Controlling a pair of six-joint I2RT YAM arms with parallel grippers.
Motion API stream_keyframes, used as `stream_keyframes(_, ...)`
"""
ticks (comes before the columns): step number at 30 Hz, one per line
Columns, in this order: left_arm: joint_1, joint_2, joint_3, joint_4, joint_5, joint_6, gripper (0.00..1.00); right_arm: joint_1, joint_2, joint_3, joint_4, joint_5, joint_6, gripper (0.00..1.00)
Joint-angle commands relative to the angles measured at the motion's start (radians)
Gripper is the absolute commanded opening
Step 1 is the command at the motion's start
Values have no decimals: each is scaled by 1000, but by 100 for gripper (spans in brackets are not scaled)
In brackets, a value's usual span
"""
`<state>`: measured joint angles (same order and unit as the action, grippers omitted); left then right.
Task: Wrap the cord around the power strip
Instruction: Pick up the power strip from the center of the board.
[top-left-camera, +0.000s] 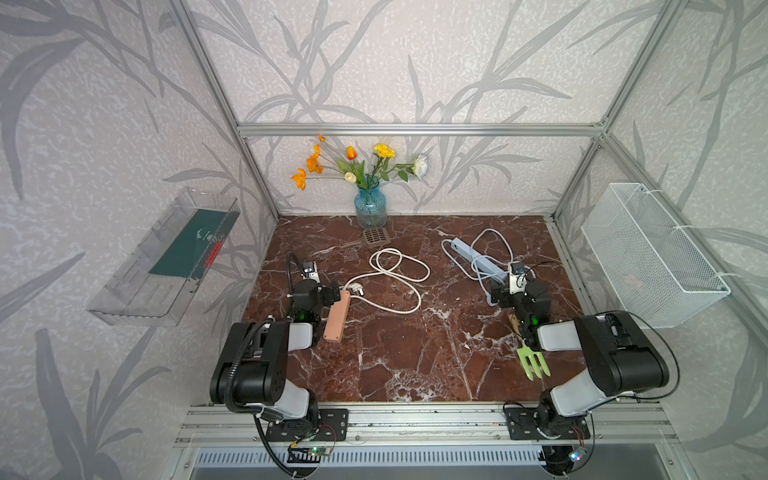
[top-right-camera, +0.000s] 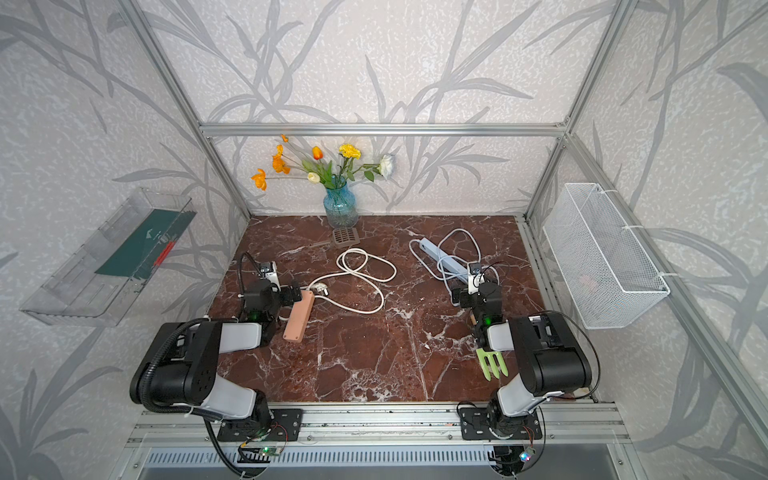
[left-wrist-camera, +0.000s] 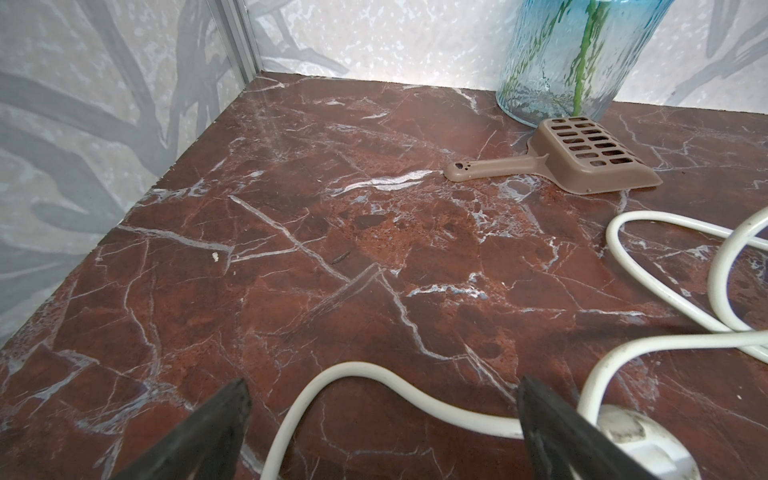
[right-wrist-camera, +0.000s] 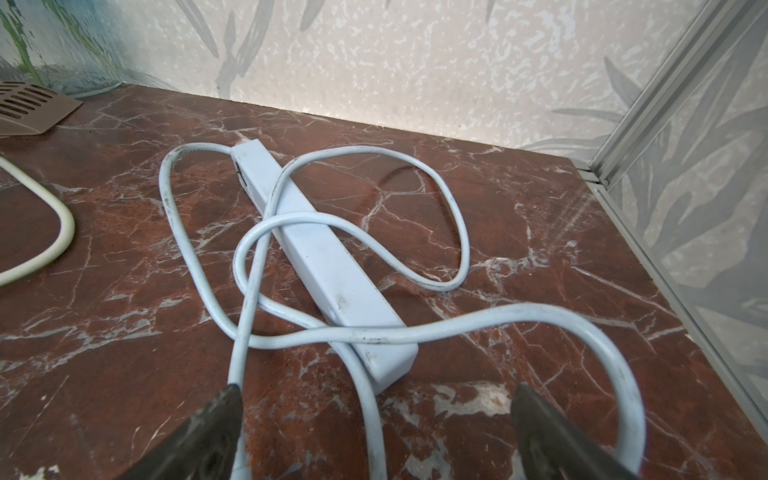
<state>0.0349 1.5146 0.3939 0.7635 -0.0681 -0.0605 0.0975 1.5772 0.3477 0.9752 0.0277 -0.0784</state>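
Worktop: red-brown marble pattern; carries all items listed below.
Garden fork: green, lies flat at the near right, its handle end running under the right arm.
Peach power strip: lies flat at the near left, just beside the left wrist, long axis running near to far.
Left hand: jaws spread wide, gripping nothing; it hovers low at the far end of the peach power strip. In the left wrist view a section of cord on the worktop runs between the fingers.
White plug: lies on the worktop just beside the far end of the peach power strip, partly hidden by one finger.
White cord: lies loose on the worktop, running in open loops toward the centre; no turn goes round the strip.
Right hand: jaws spread wide, gripping nothing; it is low at the near end of the blue power strip.
Blue power strip: lies flat at the far right, set diagonally.
Blue cord: crosses over the strip body in slack loops and spreads onto the worktop on both sides.
Scoop: brown, slotted, just in front of the vase.
Vase: blue glass, upright against the back wall, holding flowers.
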Motion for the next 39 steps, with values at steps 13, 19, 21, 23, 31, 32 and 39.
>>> stream_keyframes(13, 10, -193, -50, 7, -90, -21, 99, 18, -181, 18, -141, 165, 35, 99)
stream_keyframes(19, -107, -477, 5, -351, -285, -106, 99, 146, -401, 166, -550, 355, 185, 99)
stream_keyframes(21, -154, -548, 57, -481, -343, -136, 99, 227, -436, 253, -751, 456, 200, 99)
stream_keyframes(23, -187, -610, 121, -623, -375, -202, 99, 284, -467, 354, -973, 451, 242, 99)
stream_keyframes(31, -169, -680, 323, -1002, -158, -603, 99, 73, -543, 297, -923, -282, 815, 87)
stream_keyframes(32, -158, -695, 320, -994, -105, -584, 98, 87, -505, 349, -1013, -296, 787, 82)
stream_keyframes(39, -165, -513, 501, -1266, 65, -466, 76, 360, -238, 647, -1432, -257, 685, 73)
